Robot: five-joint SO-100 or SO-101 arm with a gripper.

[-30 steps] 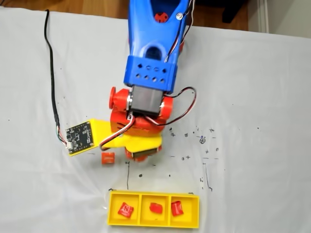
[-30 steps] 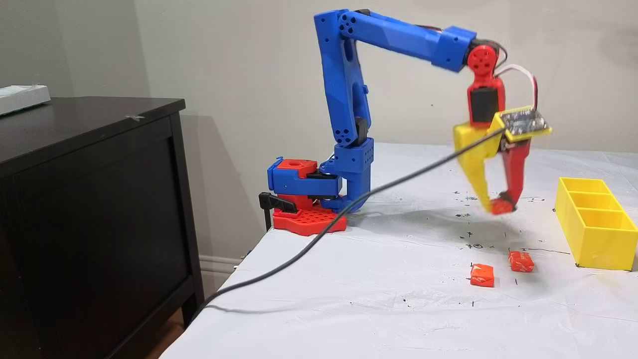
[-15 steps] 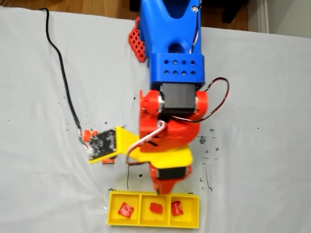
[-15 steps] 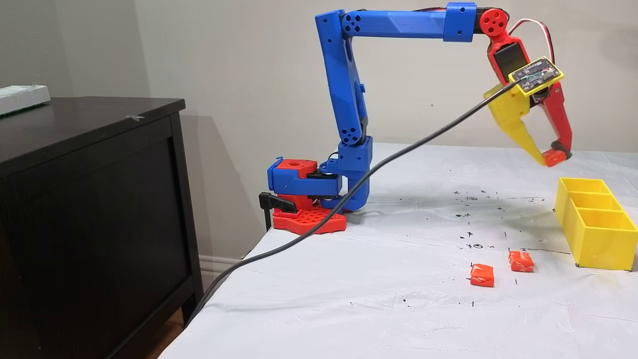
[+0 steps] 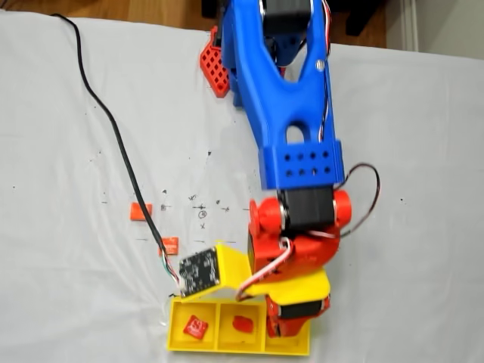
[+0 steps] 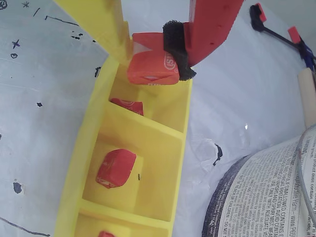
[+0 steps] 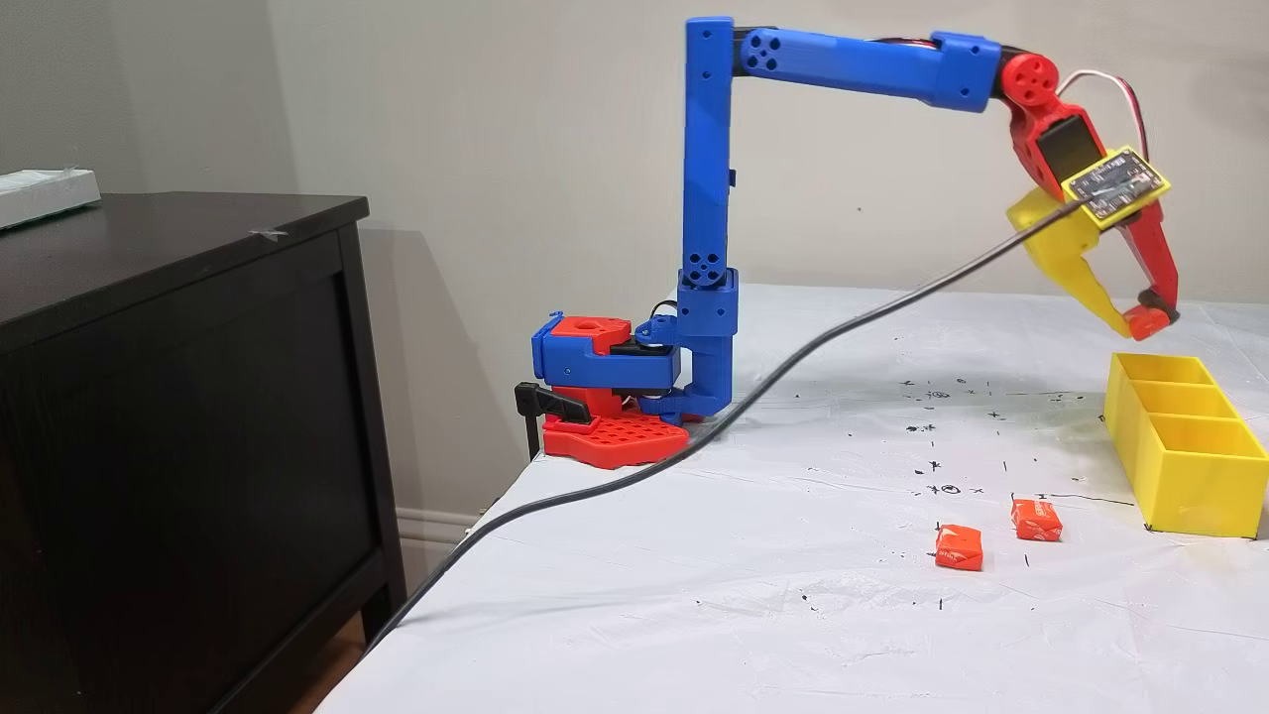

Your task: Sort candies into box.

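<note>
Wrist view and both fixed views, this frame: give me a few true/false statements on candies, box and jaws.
1. The gripper has its jaws shut on a candy. True.
2. That candy rests on the box floor. False: it hangs above the end compartment.
3. Two loose candies lie on the table. True.
4. Every compartment is empty. False: candies lie inside, as the middle one.
</note>
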